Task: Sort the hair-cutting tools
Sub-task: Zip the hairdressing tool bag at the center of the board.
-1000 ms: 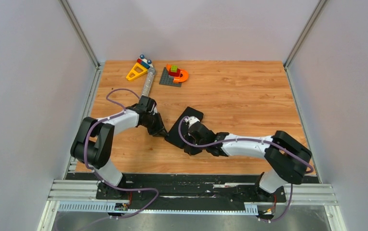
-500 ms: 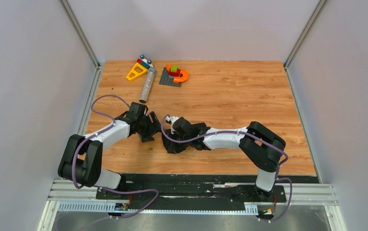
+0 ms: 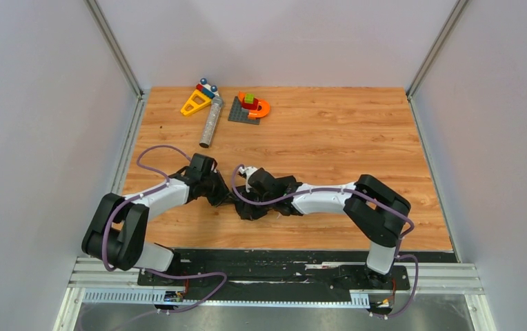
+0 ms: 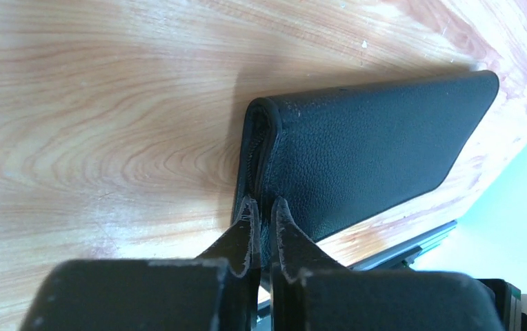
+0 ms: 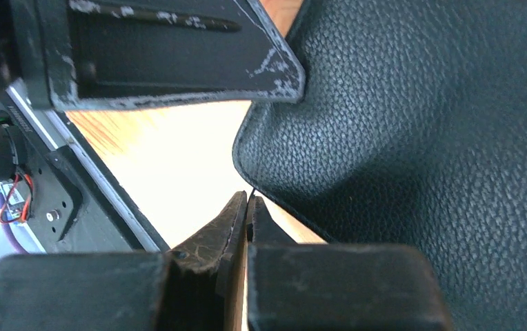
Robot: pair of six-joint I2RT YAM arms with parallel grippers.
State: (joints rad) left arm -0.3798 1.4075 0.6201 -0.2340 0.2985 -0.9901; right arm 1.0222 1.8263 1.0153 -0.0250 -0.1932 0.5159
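Note:
A black leather case (image 3: pixel 245 211) sits near the table's front middle, with both arms meeting over it. In the left wrist view the case (image 4: pixel 371 152) stands on its edge, and my left gripper (image 4: pixel 261 207) is shut on its folded rim. My left gripper (image 3: pixel 227 198) comes at it from the left. My right gripper (image 3: pixel 252 201) comes from the right. In the right wrist view my right gripper (image 5: pixel 247 200) is shut, its tips pinching the lower edge of the case (image 5: pixel 419 138). The hair-cutting tools are out of view.
A grey cylinder (image 3: pixel 211 123) lies at the back left. Beside it are a yellow triangle toy (image 3: pixel 196 103) and coloured blocks on a small grey plate (image 3: pixel 249 107). A metal rail (image 3: pixel 274 265) runs along the table's front edge. Walls close in on both sides.
The right arm swung left with the case, which went from lying flat to standing on edge. The left gripper opened, moved slightly right and shut on the case's rim.

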